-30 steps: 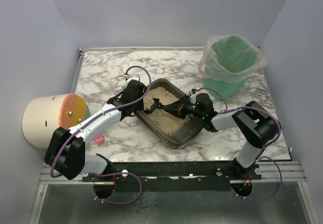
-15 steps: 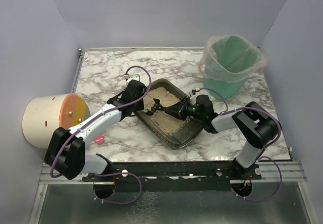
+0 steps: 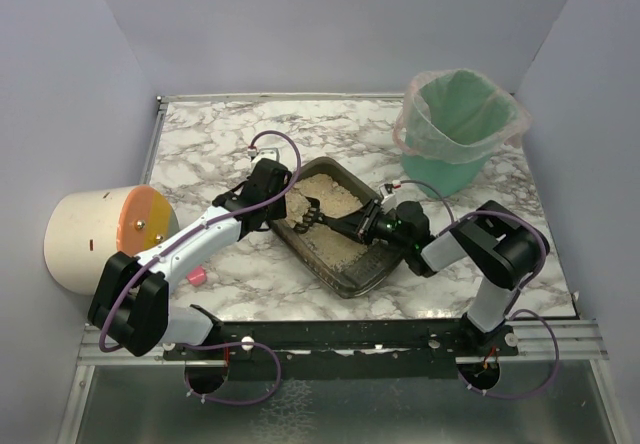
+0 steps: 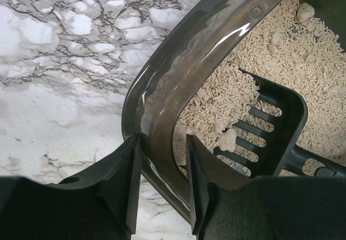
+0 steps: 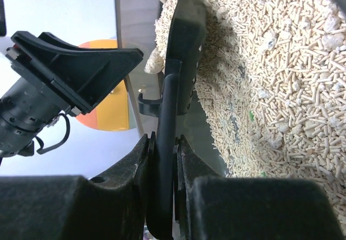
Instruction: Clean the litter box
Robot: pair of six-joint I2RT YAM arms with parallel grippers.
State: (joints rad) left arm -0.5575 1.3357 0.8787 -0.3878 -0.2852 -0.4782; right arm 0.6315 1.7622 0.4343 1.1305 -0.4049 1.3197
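Note:
The litter box [image 3: 356, 282], a dark tray of beige pellet litter [image 5: 281, 78], lies slanted mid-table. My left gripper [image 3: 281, 207] is shut on its left rim [image 4: 162, 110], one finger outside the wall and one inside, as the left wrist view [image 4: 163, 183] shows. A black slotted scoop [image 3: 305, 215] lies low in the litter at the tray's left end, with pale clumps [image 4: 227, 140] on its blade [image 4: 275, 126]. My right gripper [image 3: 368, 226] is shut on the scoop's handle [image 5: 165, 126], and the right wrist view [image 5: 164, 148] shows the handle pinched between both pads.
A green bucket lined with a clear bag [image 3: 458, 124] stands at the back right. A cream cylinder with an orange face [image 3: 100, 236] lies off the table's left edge. A small pink object [image 3: 197, 277] sits near the left arm. Grey walls enclose the table.
My right gripper has kept the scoop in the litter, at the tray's left end beside the left gripper. The left gripper has kept its hold on the rim.

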